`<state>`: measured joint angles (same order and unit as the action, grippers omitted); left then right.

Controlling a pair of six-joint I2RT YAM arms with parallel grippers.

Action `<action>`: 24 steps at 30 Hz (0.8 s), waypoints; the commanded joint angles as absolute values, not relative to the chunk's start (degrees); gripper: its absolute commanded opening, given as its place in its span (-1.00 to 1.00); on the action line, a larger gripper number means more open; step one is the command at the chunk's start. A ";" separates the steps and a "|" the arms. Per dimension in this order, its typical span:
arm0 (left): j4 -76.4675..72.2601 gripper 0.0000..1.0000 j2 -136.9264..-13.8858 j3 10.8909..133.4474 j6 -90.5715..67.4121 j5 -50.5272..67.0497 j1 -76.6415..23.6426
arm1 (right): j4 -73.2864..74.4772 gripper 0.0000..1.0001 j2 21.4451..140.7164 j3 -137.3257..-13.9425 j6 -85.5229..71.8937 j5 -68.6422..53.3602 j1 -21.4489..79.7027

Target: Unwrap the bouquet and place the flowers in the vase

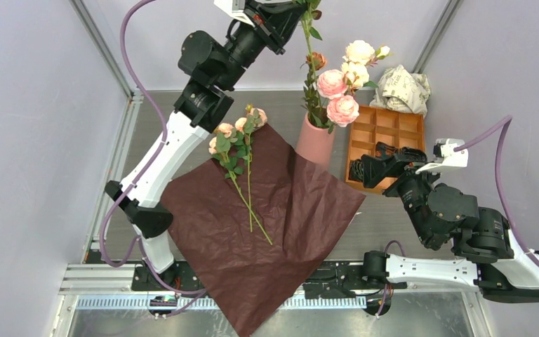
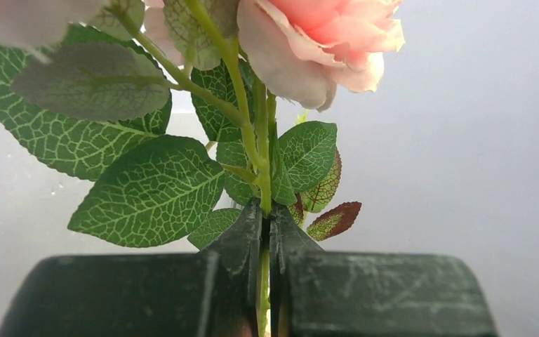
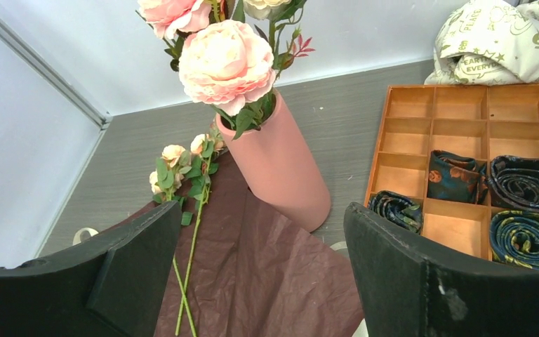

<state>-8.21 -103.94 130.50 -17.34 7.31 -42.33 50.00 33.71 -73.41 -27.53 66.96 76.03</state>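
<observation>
Left gripper (image 2: 267,217) clamps a rose stem (image 2: 261,168) upright over the vase (image 1: 316,142) by the far edge of the table (image 1: 393,217); right gripper (image 3: 260,274) gapes idle; the stem could snag crowded blooms (image 1: 333,84) and tip the vase.

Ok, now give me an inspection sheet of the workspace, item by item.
Surface: gray table, partly covered by dark red paper spread flat, one corner over the near edge.
Job's things: pink vase upright with several roses in it; two loose stems lie on the paper; one more stem is held above the vase.
Clutter: orange tray with rolled ties; crumpled printed paper behind it.
Grippers: left gripper shut on the stem; right gripper open and empty, near the tray.
Cables: a purple cable loops along each arm.
Surroundings: pale walls, metal frame posts.
</observation>
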 commanded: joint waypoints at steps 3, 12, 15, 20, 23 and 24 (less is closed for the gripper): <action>-14.71 -1.00 -102.99 126.69 -17.58 7.18 -42.54 | 49.59 0.82 32.83 -74.35 -26.20 69.84 76.38; -17.14 -1.00 -99.61 115.46 -19.68 7.03 -43.49 | 49.05 0.82 32.26 -73.26 -26.04 70.40 76.37; -18.05 -0.98 -98.83 112.27 -19.60 6.15 -44.51 | 48.70 0.82 32.35 -73.03 -25.84 70.16 76.36; -19.71 -0.90 -97.32 105.83 -19.33 4.30 -45.86 | 48.48 0.83 32.32 -72.51 -25.85 70.17 76.35; -17.53 -0.85 -97.13 105.01 -19.12 4.38 -46.12 | 48.42 0.84 32.51 -72.55 -25.84 69.72 76.33; -17.08 -0.82 -96.99 104.76 -19.11 4.28 -46.14 | 48.35 0.84 32.58 -72.50 -25.88 69.70 76.36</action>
<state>-13.76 -101.01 105.01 -19.27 5.54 -45.78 50.19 32.56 -72.47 -26.37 68.62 76.01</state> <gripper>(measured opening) 0.071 0.917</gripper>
